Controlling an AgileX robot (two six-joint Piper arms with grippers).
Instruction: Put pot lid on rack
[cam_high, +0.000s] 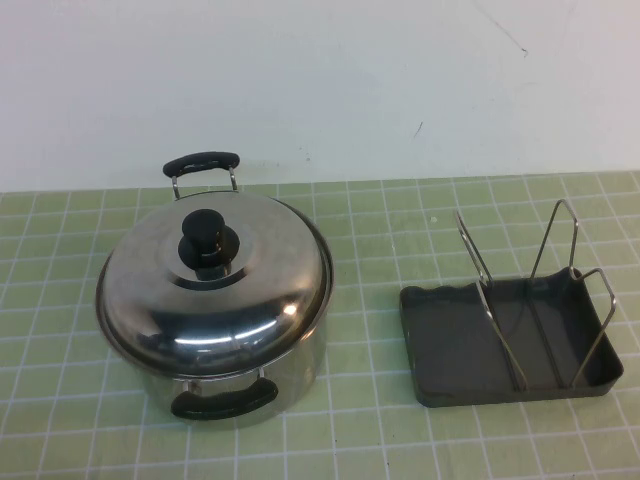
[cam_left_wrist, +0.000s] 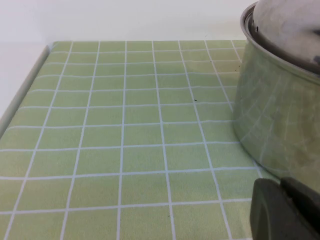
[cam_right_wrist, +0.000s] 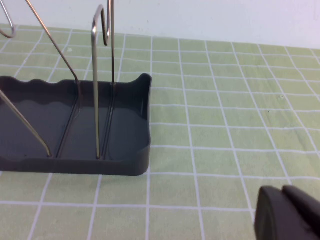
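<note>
Neither tool appears in the high view. Left tool (cam_left_wrist: 285, 210): only a dark corner of it shows in the left wrist view, low over the surface (cam_left_wrist: 125, 150), just beside the pot wall. Right tool (cam_right_wrist: 287, 212): a matching dark corner shows in the right wrist view, low over the surface, near the rack's outer side. Both tools are clenched; nothing is seen held by either.

Pot lid (cam_high: 215, 285): seated on the pot (cam_high: 250, 385), covering its mouth, black knob (cam_high: 208, 240) upright at the centre. The pot stands on the robot's left half of the green gridded surface, one black handle toward the robot, the other toward the back wall.

Rack (cam_high: 440, 375): a dark grey tray on the right half, well apart from the pot, with thin wire loops (cam_high: 560, 290) rising from it. No lid is in it; the task appears not yet begun.

Probable fault conditions:

1. Knob grip. The knob is small and rounded, and the lid is wide and polished. An off-centre pinch could let the lid tilt or slip out during the lift.
2. Pot drag. If the lid binds on the rim, the pot may shift or lift with it.
3. Rack displacement. The tray looks light. A lid lowered against a loop instead of between loops could push or tip it.
4. Slot alignment. The lid must probably be turned on edge to stand between the loops; a flat release would leave it resting across the wires and liable to slide off.
</note>
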